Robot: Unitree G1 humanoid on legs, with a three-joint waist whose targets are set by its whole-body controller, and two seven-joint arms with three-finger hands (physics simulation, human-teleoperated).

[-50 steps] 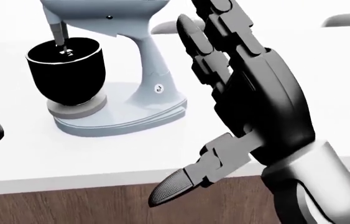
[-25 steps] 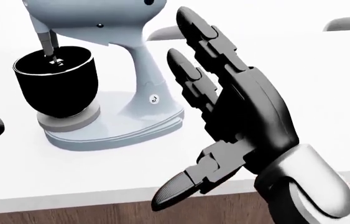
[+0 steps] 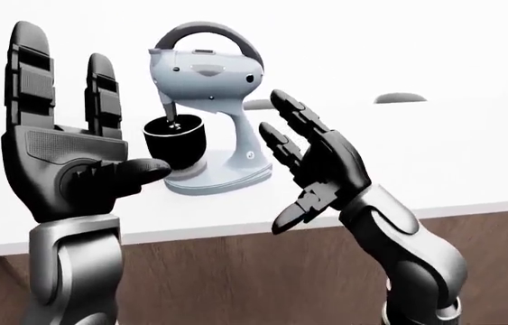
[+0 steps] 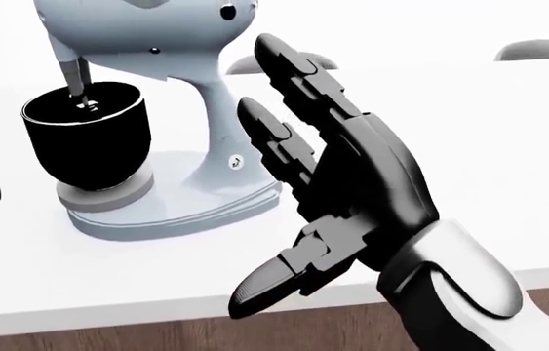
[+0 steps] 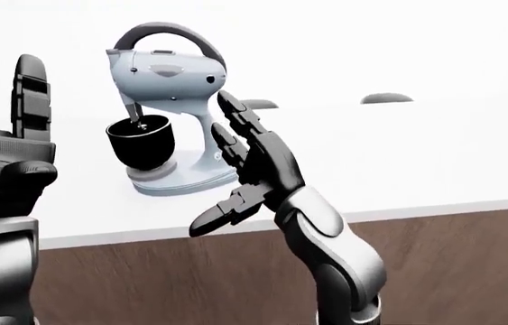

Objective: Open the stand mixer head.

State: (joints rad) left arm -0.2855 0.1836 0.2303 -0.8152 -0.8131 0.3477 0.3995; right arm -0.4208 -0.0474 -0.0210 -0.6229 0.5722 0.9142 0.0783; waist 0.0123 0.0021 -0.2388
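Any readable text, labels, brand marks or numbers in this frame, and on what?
No readable text anywhere.
Small round mark on the stand mixer column, low near the base: too small to read.
Dark dots on the mixer head: knobs or screws, no lettering.

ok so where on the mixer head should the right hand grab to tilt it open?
Probably the dark arched handle over the stand mixer head. It stands clear of the head, leaving a gap for fingers to hook. Come from the view's right and above: the head overhangs the black bowl on the left, and the neck looks like the pivot. The right hand is open, not touching yet.
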